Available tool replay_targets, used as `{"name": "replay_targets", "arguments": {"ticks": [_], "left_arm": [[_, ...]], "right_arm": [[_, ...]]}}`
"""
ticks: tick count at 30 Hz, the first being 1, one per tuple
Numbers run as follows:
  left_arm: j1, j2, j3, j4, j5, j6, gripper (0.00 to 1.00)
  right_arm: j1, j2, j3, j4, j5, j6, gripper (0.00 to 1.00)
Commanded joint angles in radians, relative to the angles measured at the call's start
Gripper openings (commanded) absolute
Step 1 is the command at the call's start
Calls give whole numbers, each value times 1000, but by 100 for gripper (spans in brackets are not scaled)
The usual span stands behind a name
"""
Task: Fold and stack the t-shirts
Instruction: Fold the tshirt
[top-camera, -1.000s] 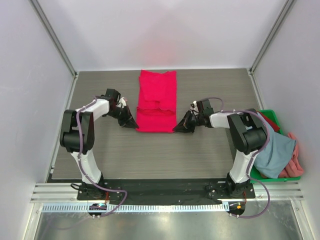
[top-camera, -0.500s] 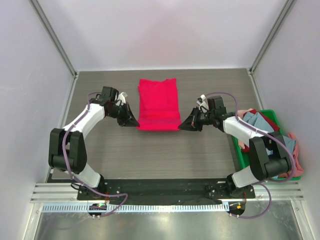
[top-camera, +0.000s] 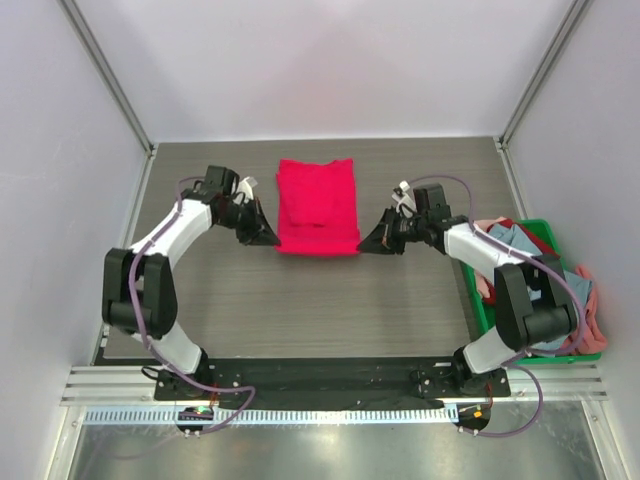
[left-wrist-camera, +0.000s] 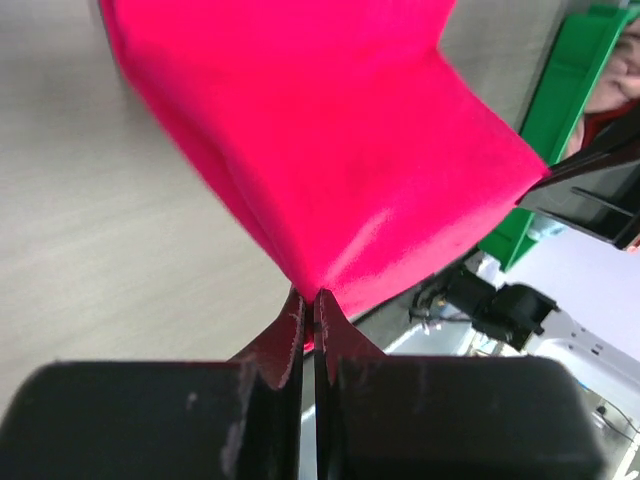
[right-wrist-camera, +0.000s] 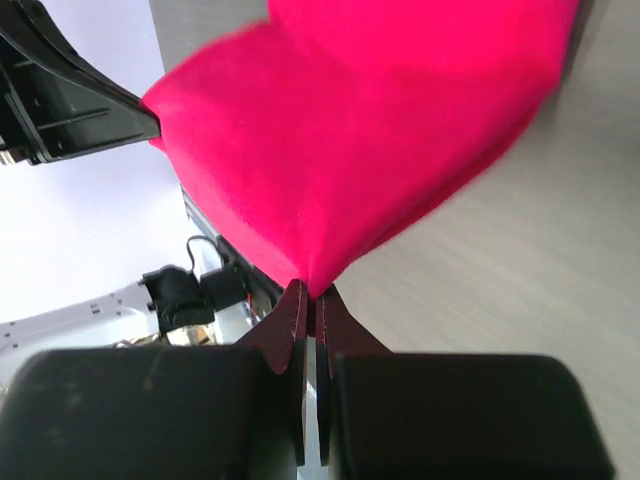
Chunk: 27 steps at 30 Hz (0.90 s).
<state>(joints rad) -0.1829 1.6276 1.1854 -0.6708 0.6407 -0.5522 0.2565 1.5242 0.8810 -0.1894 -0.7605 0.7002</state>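
A bright crimson-red t-shirt (top-camera: 318, 205) lies folded into a narrow rectangle on the grey table (top-camera: 300, 300), toward the back centre. My left gripper (top-camera: 272, 240) is shut on its near left corner, and in the left wrist view the cloth (left-wrist-camera: 330, 150) rises from between the pinched fingertips (left-wrist-camera: 290, 330). My right gripper (top-camera: 364, 247) is shut on the near right corner; the red fabric (right-wrist-camera: 370, 140) spreads away from its tips (right-wrist-camera: 296, 305). The near edge of the shirt is lifted and stretched between both grippers. More t-shirts (top-camera: 560, 290), grey-blue, salmon-pink and red, are heaped in the crate at the right.
A green plastic crate (top-camera: 538, 228) stands at the table's right edge, beside the right arm's elbow. White walls and metal posts (top-camera: 110, 85) enclose the table on three sides. The arm bases sit on a black rail (top-camera: 320, 375) at the near edge.
Both grippers have lifted the shirt's near edge higher above the table. The red rectangle is shorter than a second ago, and the elbows have swung outward.
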Motion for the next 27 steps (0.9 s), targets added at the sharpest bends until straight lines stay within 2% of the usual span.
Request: {"name": "replay_targets", "arguments": {"ticks": [1, 4, 7, 9, 11, 12, 15, 16, 17, 18, 19, 20, 22, 23, 27], "left_arm": [[14, 102, 162, 42, -2, 57, 0], [25, 179, 287, 39, -22, 92, 0], [36, 308, 489, 25, -50, 147, 0], [40, 461, 697, 19, -76, 185, 0], [42, 507, 747, 23, -82, 202, 0], [42, 591, 861, 28, -91, 212, 0], [42, 769, 1018, 62, -121, 222, 0], [42, 808, 1118, 74, -128, 224, 0], [42, 843, 1161, 101, -148, 218, 1], [42, 903, 1195, 123, -182, 212, 4], [42, 922, 1235, 154, -202, 204, 13], [42, 939, 1250, 192, -223, 195, 27], [39, 942, 1269, 208, -260, 189, 41], [36, 925, 1257, 206, -268, 190, 48], [37, 783, 1142, 183, -297, 205, 56]], "right_arm": [[-32, 83, 189, 53, 24, -85, 1], [-49, 217, 332, 54, 35, -140, 2], [-66, 365, 577, 56, 47, -178, 1], [-74, 477, 707, 62, 52, -198, 1], [-77, 557, 791, 68, 55, -205, 1], [-80, 594, 829, 79, 58, -203, 1], [-80, 753, 979, 125, 64, -199, 2], [-82, 795, 1025, 136, 67, -205, 2], [-82, 882, 1120, 152, 73, -212, 5], [-82, 921, 1166, 160, 82, -215, 26], [-79, 950, 1235, 183, 96, -222, 39], [-76, 999, 1266, 185, 107, -253, 54], [-72, 1005, 1309, 183, 145, -274, 64], [-72, 995, 1323, 183, 148, -284, 65], [-82, 875, 1282, 185, 103, -306, 65]]}}
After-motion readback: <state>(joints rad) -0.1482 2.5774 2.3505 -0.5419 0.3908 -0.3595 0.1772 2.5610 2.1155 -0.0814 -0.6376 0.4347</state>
